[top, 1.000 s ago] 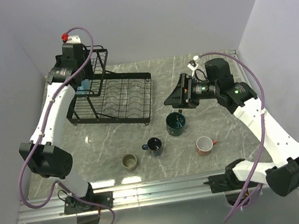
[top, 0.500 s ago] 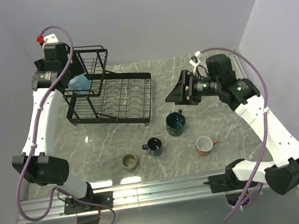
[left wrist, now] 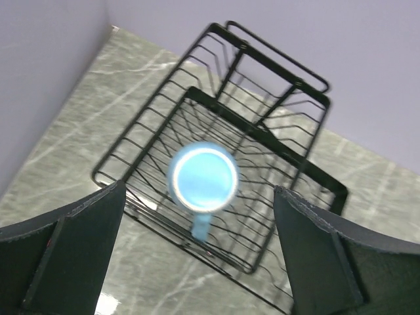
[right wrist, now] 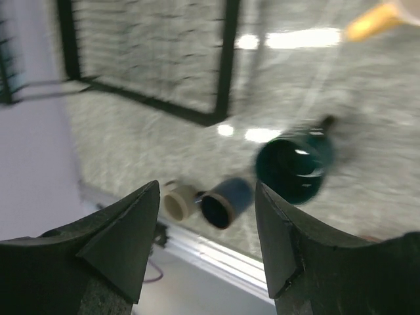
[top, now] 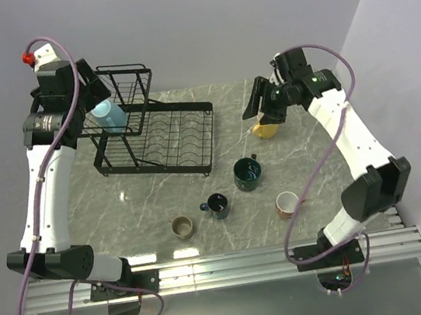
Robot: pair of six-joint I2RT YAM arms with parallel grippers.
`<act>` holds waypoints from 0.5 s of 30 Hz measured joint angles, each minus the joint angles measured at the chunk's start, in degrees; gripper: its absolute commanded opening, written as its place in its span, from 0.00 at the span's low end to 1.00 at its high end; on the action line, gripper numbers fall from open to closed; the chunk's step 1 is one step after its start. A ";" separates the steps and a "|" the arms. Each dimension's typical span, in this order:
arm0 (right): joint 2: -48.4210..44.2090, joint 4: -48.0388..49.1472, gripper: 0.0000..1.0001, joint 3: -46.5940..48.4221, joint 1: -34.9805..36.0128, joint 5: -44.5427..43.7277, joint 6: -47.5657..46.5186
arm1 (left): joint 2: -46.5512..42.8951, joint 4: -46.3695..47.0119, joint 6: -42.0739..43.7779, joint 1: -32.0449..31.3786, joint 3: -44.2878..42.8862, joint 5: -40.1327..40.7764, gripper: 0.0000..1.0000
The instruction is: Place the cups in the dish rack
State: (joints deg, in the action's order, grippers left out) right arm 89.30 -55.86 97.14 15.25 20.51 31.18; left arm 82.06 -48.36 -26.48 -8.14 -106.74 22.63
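The black wire dish rack point(top: 180, 134) stands at the back left. The light blue mug point(top: 108, 114) sits upside down in its raised basket, and shows blurred in the left wrist view point(left wrist: 203, 178). My left gripper point(top: 96, 86) hangs open and empty above it point(left wrist: 198, 191). My right gripper point(top: 256, 104) is open and empty, raised just behind the yellow mug point(top: 267, 128). The dark teal mug point(top: 247, 173), navy mug point(top: 218, 203), olive-brown mug point(top: 182, 226) and salmon-red mug point(top: 286, 204) stand on the table. The right wrist view shows the gripper point(right wrist: 207, 190) high above the navy mug point(right wrist: 226, 200), olive-brown mug point(right wrist: 176, 200) and teal mug point(right wrist: 294, 164).
The rack's flat slotted plate tray point(top: 182, 122) holds nothing. Walls close in the table at the back and both sides. The metal rail point(top: 225, 261) with the arm bases runs along the near edge. A corner of the rack point(right wrist: 216, 111) shows blurred in the right wrist view.
My left gripper has risen up and to the left, away from the light blue mug in the basket. My right arm has swung toward the back, uncovering the yellow mug.
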 measured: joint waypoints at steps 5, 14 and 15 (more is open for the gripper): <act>7.61 -4.09 0.65 3.82 -2.80 -7.30 -1.88 | -2.56 -0.72 -2.38 -0.87 0.22 -3.63 0.99; 25.64 -6.80 0.63 20.50 -3.52 -17.73 -4.96 | -6.12 -2.23 -3.65 -3.89 0.63 -8.33 0.99; 27.39 -7.08 0.63 21.68 -3.52 -18.51 -5.09 | -6.12 -2.27 -3.67 -4.04 0.37 -9.03 0.99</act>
State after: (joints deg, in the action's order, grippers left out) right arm 116.68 -62.94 118.83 11.73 2.00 26.09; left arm 75.94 -50.63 -30.15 -12.19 -106.37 13.61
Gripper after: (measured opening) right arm 0.637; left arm 0.994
